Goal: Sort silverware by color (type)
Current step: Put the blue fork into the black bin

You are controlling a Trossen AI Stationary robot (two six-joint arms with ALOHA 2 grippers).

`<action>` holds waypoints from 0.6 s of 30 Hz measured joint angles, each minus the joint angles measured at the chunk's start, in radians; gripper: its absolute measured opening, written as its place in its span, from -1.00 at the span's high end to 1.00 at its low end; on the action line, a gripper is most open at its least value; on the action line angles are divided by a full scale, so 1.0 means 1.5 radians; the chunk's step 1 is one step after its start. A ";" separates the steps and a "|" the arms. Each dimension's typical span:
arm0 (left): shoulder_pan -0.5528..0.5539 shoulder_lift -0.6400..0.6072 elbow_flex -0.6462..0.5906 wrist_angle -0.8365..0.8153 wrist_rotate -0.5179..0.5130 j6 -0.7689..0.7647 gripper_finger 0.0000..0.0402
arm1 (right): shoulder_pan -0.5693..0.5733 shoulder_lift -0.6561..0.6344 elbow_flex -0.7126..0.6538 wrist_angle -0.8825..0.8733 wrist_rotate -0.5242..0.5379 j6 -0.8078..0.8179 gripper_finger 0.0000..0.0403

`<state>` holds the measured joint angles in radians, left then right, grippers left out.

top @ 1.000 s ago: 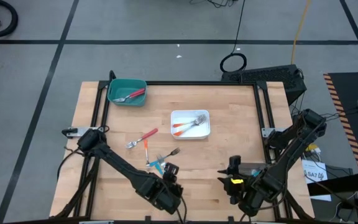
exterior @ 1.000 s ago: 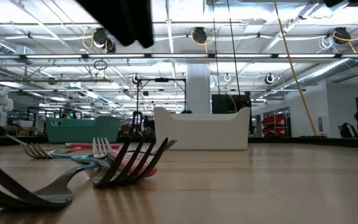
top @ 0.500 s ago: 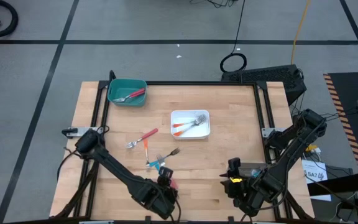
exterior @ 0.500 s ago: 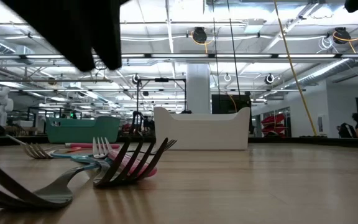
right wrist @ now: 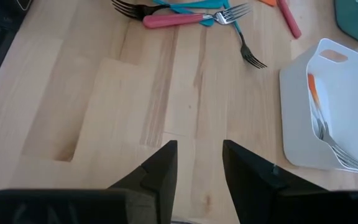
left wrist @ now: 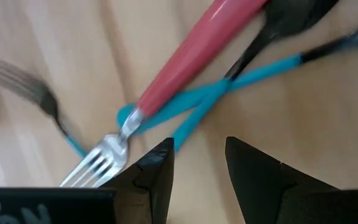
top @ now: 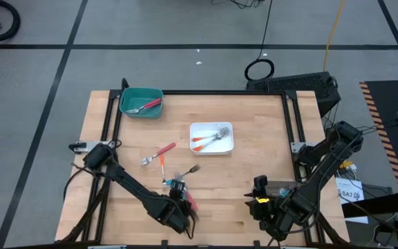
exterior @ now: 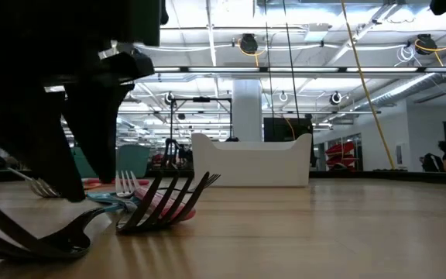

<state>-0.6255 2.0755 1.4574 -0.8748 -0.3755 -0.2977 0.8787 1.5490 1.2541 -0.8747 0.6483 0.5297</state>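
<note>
- Jaws of the left gripper (left wrist: 194, 158) stood parted with nothing between them, hovering just above the near pile of forks (top: 178, 185).
- Jaws of the right gripper (right wrist: 199, 163) likewise parted and empty, waiting over bare wood at the table's (top: 254, 124) near right.
- Directly ahead of the left fingers (left wrist: 156, 168): a pink-handled fork (left wrist: 185, 59) lying across crossed teal-handled forks (left wrist: 229, 84), all touching.
- Best done, by judgement, by closing on the pink handle alone, clear of the teal ones beneath, so only one colour lifts.
- Farther out, more loose forks (top: 159, 153) near mid-table.
- Beyond those, a white tray (top: 211, 137) holding orange-handled forks.
- Farthest, at the left corner, a teal tray (top: 141, 101) holding a pink-handled fork.
</note>
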 joint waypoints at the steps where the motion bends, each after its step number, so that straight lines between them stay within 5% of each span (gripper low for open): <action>1: 0.003 -0.010 -0.012 0.009 0.000 0.000 0.23 | 0.000 0.000 0.000 0.000 0.000 0.000 0.40; 5: 0.006 -0.078 -0.062 0.041 -0.010 -0.005 0.23 | 0.000 0.000 0.000 0.000 0.000 0.000 0.40; 10: 0.006 -0.166 -0.150 0.220 -0.005 0.033 0.23 | 0.000 0.000 0.000 -0.001 0.000 0.000 0.40; 18: 0.007 -0.177 -0.257 0.339 0.006 0.026 0.23 | 0.000 0.000 0.000 -0.002 0.000 0.005 0.40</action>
<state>-0.6155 1.8097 1.0722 -0.3656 -0.3666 -0.2589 0.8787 1.5490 1.2541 -0.8783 0.6487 0.5373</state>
